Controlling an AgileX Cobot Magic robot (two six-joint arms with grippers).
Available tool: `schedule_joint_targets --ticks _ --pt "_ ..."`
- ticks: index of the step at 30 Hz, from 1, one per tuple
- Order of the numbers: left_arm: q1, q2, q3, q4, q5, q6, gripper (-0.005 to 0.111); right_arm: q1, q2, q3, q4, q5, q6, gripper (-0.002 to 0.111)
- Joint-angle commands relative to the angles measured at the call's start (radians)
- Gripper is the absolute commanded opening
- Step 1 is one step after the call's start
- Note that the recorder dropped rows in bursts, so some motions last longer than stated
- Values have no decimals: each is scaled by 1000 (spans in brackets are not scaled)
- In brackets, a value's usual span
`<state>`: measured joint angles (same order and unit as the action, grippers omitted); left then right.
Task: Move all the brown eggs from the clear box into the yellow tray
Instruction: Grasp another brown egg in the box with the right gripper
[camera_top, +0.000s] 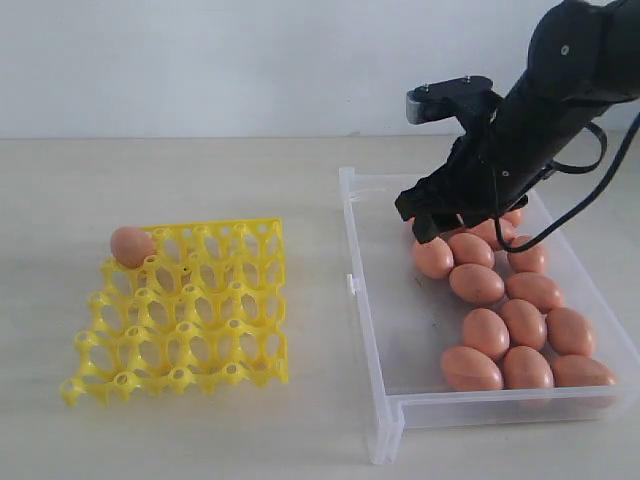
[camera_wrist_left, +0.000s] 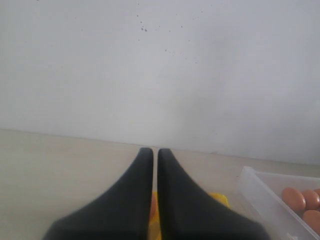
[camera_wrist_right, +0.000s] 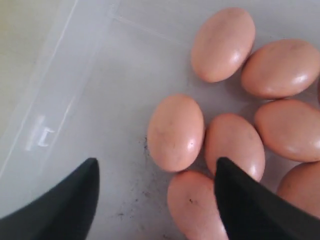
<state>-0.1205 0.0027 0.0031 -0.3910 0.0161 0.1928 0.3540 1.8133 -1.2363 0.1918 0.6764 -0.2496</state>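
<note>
On the left, the tray (camera_top: 180, 330) lies flat on the table (camera_top: 200, 170). One egg (camera_top: 131, 246) sits in its far left corner cup. All the other cups that I can see have no egg in them.

The left gripper (camera_wrist_left: 151, 151) does not show in the wide view. In its own camera its two black fingers (camera_wrist_left: 135, 200) are pressed together, clenched, with only a thin line between them. They hold nothing. A bit of yellow peeks out under them, and a white wall (camera_wrist_left: 160, 65) is behind.

To the right is the box (camera_top: 372, 340), well apart from the tray. Many eggs (camera_top: 477, 284) lie in its right half, close together and touching. Its left half is bare, with some dark specks on the floor.

The right gripper (camera_top: 432, 222) hangs over the far end of the box, just above the eggs there. Its fingers (camera_wrist_right: 60, 210) are spread wide, released, and hold nothing. One egg (camera_wrist_right: 176, 132) lies below the gap between them.
</note>
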Motion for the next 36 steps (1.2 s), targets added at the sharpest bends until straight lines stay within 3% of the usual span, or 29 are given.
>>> schedule_joint_targets --ticks 1,22,25,29,36 --pt "-6 -3 -3 -9 -16 -7 4 -6 68 -5 -10 -79 -7 64" --pt "-6 -3 -3 -9 -16 -7 4 -6 236 -11 -18 -257 -22 61" --pt "-6 -3 -3 -9 -16 -7 4 -6 236 -11 -18 -248 -9 44" --pt "-6 -3 -3 -9 -16 -7 4 -6 236 -11 -18 -200 -7 0" --pt "-6 -3 -3 -9 -16 -7 4 -6 207 -11 -18 -219 21 0"
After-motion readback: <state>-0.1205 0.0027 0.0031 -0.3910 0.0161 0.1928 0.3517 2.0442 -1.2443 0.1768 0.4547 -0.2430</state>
